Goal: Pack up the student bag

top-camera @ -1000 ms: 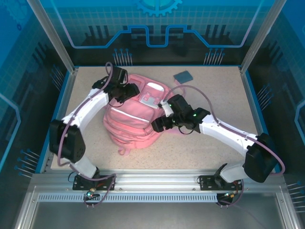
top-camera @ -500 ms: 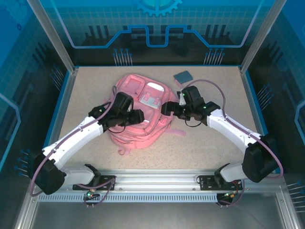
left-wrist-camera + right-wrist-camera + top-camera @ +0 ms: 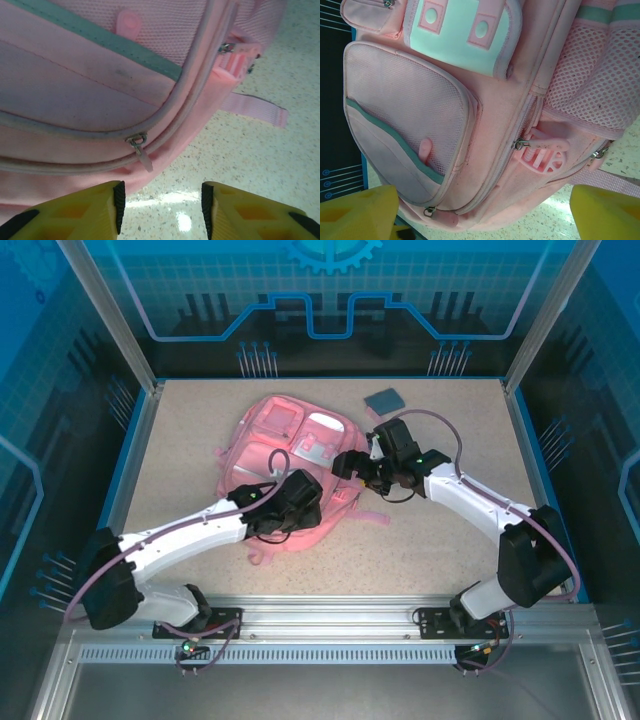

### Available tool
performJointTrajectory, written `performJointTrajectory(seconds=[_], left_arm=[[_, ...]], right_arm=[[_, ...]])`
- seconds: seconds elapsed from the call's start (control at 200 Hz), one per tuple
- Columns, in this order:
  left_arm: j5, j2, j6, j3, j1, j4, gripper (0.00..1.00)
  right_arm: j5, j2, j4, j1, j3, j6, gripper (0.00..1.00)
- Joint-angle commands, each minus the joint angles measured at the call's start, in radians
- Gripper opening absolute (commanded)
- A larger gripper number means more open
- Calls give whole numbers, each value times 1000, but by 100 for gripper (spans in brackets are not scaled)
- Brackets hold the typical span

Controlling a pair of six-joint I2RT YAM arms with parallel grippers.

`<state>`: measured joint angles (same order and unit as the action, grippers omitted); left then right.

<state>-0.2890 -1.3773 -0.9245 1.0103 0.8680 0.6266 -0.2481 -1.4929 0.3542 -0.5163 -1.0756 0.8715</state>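
My left claw stands open, its two yellow fingers apart, with bare table between them and nothing held. It hangs low at the near end of the student bag, toward the bag's right side and just off the fabric. A metal zipper pull with a pale tab dangles from the curved zip line right ahead of those fingers. Beyond it a pink strap lies flat on the speckled table.

My right claw is open too, spread wide, and grips nothing. From above I see it at the bag's right edge, about halfway along, pointing in at the bag. Its camera looks over the bag's front: a white patch with two pink squares, a mesh pocket crossed by a grey-green stripe, and a pink rubber tag hanging from a zip.

The bag lies flat on the table, front pockets up, in the middle and toward the far side, between my two arms. A flat blue book lies on the table past the bag's far right corner, apart from it.
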Motion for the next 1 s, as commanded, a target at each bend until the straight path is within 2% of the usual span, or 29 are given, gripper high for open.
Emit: performJointTrajectory(seconds=[0.0,0.2,0.51,0.645,0.765,0.88,0.996], left_arm=[[-54,-46,-71,-25,4,-43,44],[-69,-101,-66,-19,3,-59,37],[-158,-123,-76,-29,2,-30,24],[-184,-129,-67,-19,2,-21,15],[-191,-127,-59,-16,2,-13,0],[-190,-100,-29,-19,2,-16,0],[-117,-46,97,-38,2,-110,0]], right_arm=[[-19,-15,-12,-3,-20,16,89],[-19,-12,-9,-2,-18,13,89],[-18,-16,-10,-15,-18,18,90],[-14,-18,-14,-27,-18,25,89],[-13,-20,-15,-34,-18,33,90],[-23,-21,-28,-45,-12,58,90],[-60,-34,-79,-67,4,121,88]])
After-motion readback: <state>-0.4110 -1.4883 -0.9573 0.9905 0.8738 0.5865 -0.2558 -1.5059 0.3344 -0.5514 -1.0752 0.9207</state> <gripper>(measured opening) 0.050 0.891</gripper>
